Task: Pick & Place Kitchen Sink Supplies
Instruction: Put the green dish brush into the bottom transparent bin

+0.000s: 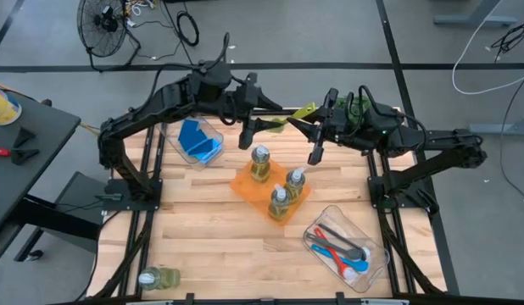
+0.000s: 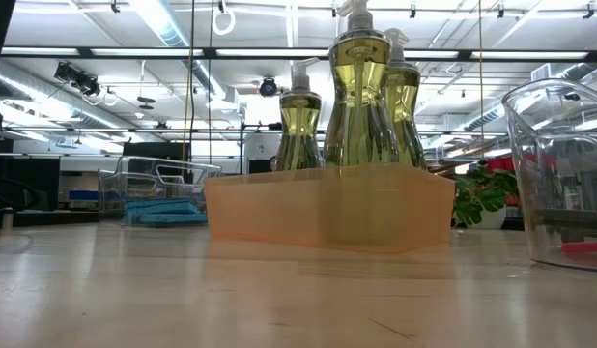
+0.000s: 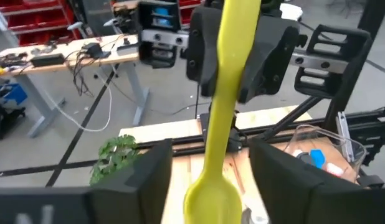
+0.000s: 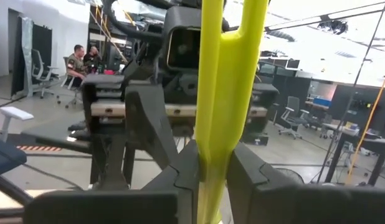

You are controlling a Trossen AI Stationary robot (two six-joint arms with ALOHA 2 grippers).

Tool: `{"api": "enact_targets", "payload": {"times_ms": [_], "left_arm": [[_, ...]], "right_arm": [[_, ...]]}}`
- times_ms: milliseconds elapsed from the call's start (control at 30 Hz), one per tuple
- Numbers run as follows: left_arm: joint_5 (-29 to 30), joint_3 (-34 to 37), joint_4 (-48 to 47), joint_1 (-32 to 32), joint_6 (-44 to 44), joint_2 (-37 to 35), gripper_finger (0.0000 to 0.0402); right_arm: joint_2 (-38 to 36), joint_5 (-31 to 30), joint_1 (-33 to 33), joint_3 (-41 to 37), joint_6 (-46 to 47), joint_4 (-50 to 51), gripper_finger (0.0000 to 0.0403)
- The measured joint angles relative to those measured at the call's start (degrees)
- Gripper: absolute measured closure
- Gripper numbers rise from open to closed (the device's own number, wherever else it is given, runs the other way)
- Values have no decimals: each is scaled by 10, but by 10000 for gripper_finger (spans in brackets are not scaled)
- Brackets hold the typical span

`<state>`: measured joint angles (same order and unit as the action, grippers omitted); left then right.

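A yellow-green long-handled brush [image 1: 301, 112] hangs in the air between my two grippers, above the table's far middle. My right gripper [image 4: 212, 177] is shut on it. My left gripper [image 3: 211, 186] is open, a finger on each side of the brush's broad end [image 3: 211, 200] without touching it. Three soap bottles [image 1: 279, 185] stand in an orange tray [image 1: 245, 186]; a fourth bottle [image 1: 158, 277] stands near the table's near left corner. Blue sponges [image 1: 198, 141] sit in a clear bin. My right gripper pinches the brush's slim shaft [image 4: 211, 149] between its two fingers [image 4: 180, 180], coming level from the table's right. The brush runs on forward from the fingers toward the left gripper. It is lifted clear of the table.
A clear bin [image 1: 376, 254] at the near right holds blue and red brushes [image 1: 338, 247]. A green plant [image 1: 355, 106] sits under the right arm at the far edge. The sponge bin [image 2: 163, 193] stands at the far left and the orange tray [image 2: 327, 208] mid-table; bare wood lies along the near edge.
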<state>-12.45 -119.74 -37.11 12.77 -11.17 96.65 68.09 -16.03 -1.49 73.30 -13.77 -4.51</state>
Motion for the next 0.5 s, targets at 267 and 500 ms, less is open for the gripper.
{"api": "enact_targets", "payload": {"times_ms": [267, 500], "left_arm": [[21, 0, -52, 10, 1, -42, 120], [73, 0, -108, 13, 0, -93, 118]], "right_arm": [[-35, 3, -1, 0, 34, 101, 357], [-65, 62, -12, 0, 74, 263, 357]]}}
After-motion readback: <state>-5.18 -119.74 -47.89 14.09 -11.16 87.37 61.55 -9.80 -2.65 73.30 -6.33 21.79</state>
